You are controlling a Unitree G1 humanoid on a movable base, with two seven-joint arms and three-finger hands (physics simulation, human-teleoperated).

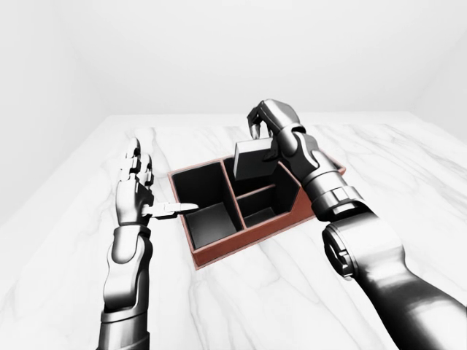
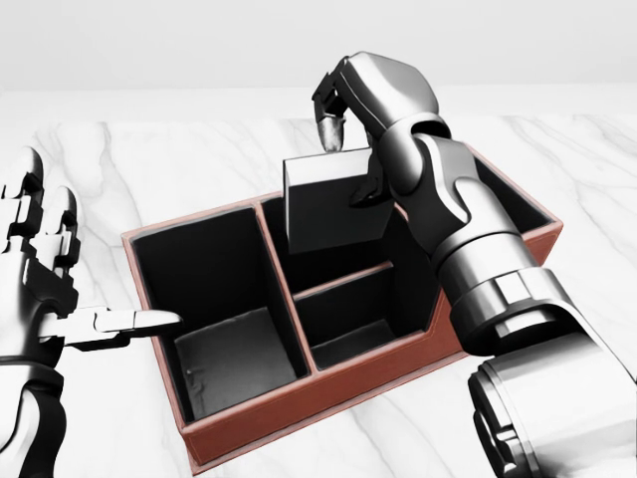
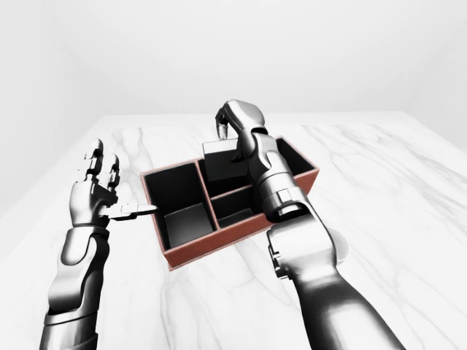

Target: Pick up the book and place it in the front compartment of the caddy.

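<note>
On the marble counter [image 2: 557, 139], toward its middle in the head view: the caddy [image 2: 328, 383], set askew to the counter's edges. Inside it, one long compartment at the view's left, two shorter ones to its right, a further bay at far right behind the arm. Above the upper middle compartment, clear of the caddy's floor: the book [image 2: 333, 199], pinched by the right hand [image 2: 353, 149]. Just beside the caddy's left wall, over the counter's left side: the left hand [image 2: 45, 289], fingers spread, one finger reaching to that wall's rim.

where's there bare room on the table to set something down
Bare table lies right of the caddy, also along the bottom edge and behind it. It is tight left of the caddy beside the open left hand, and above it where the right hand holds the book.
</note>
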